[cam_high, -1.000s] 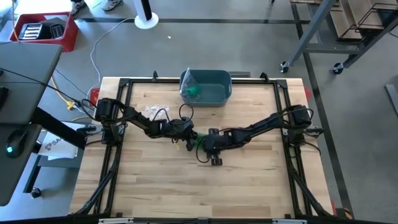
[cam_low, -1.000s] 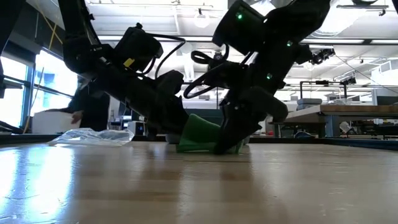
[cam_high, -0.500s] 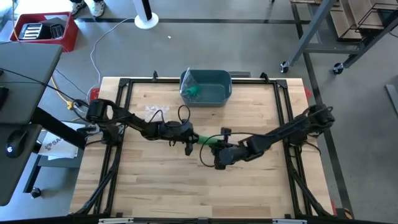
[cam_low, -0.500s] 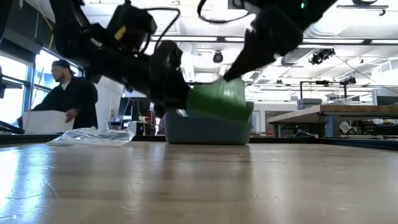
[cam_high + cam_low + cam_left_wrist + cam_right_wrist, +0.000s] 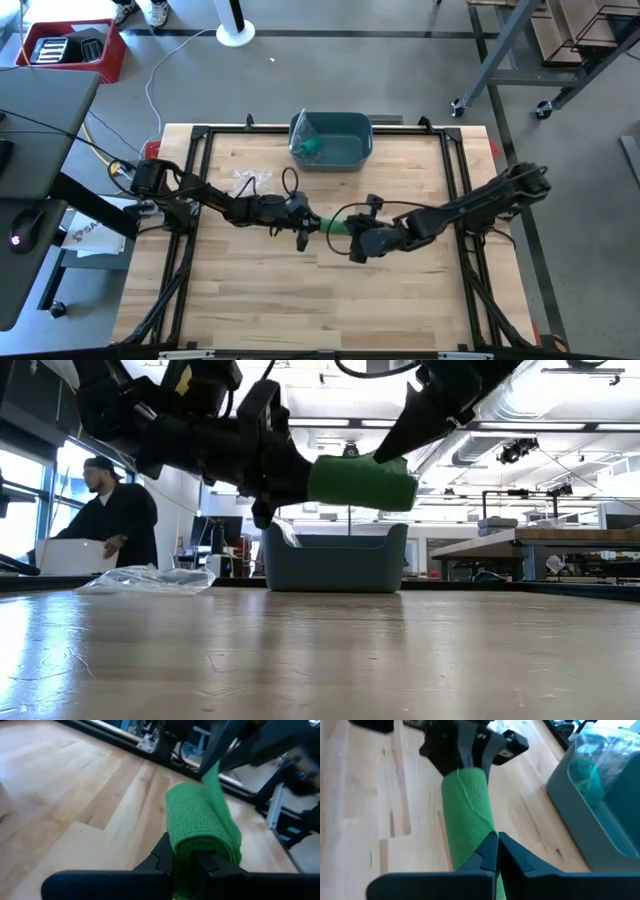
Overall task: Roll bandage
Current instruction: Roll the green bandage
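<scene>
A green bandage, partly rolled, hangs in the air between my two grippers near the table's middle. In the low view the roll lies about level, well above the tabletop. My left gripper is shut on the roll's left end. My right gripper is shut on the bandage's right end. The left wrist view shows the roll and a loose strip rising from it toward the right gripper. My left gripper pinches the roll's end between its two fingers, coming about level from the table's left. The roll sticks out past the fingers, clear of the table. My right gripper pinches the bandage's other end between its two fingers, coming from the table's right. The bandage runs straight from it to the left gripper, clear of the table.
A grey-blue bin with a green item and clear plastic stands at the table's far edge; it also shows in the low view. A crumpled clear bag lies at the far left. A person stands beyond the table.
Both grippers have risen with the bandage. A second ago it lay on the table under them; now it hangs level and clear of the wood. My right gripper has also drawn a little toward the table's right edge, away from the left gripper.
</scene>
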You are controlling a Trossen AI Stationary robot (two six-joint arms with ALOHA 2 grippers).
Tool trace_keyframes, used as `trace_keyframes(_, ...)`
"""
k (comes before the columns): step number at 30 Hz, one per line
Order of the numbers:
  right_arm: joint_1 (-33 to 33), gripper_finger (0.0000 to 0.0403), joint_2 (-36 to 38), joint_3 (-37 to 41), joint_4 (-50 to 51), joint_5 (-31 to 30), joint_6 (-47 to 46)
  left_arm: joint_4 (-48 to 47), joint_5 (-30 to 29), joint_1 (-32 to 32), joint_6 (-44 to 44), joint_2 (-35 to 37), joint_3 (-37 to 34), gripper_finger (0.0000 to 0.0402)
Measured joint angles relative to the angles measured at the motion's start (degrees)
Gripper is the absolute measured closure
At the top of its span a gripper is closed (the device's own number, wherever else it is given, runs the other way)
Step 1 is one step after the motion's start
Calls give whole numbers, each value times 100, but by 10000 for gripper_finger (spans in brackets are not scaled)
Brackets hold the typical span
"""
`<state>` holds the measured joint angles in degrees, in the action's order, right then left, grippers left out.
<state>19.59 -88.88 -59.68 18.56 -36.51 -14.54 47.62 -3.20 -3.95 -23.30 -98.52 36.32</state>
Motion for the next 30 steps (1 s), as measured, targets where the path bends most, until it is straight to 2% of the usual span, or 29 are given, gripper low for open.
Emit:
trace_keyframes(8,0,403,-107,-4,2,68,-184,304,144,-2,-404,-7,-7,389)
trace_keyframes(15,4,403,-92,-15,504,68,-815,470,126,-59,-663,-11,-7,389)
trace_keyframes(26,-84,401,-86,-7,-64,239,-86,612,101,-154,-947,-11,-8,389)
trace_keyframes(30,-172,379,-86,-7,-90,471,-171,606,30,-192,-1111,-11,-8,389)
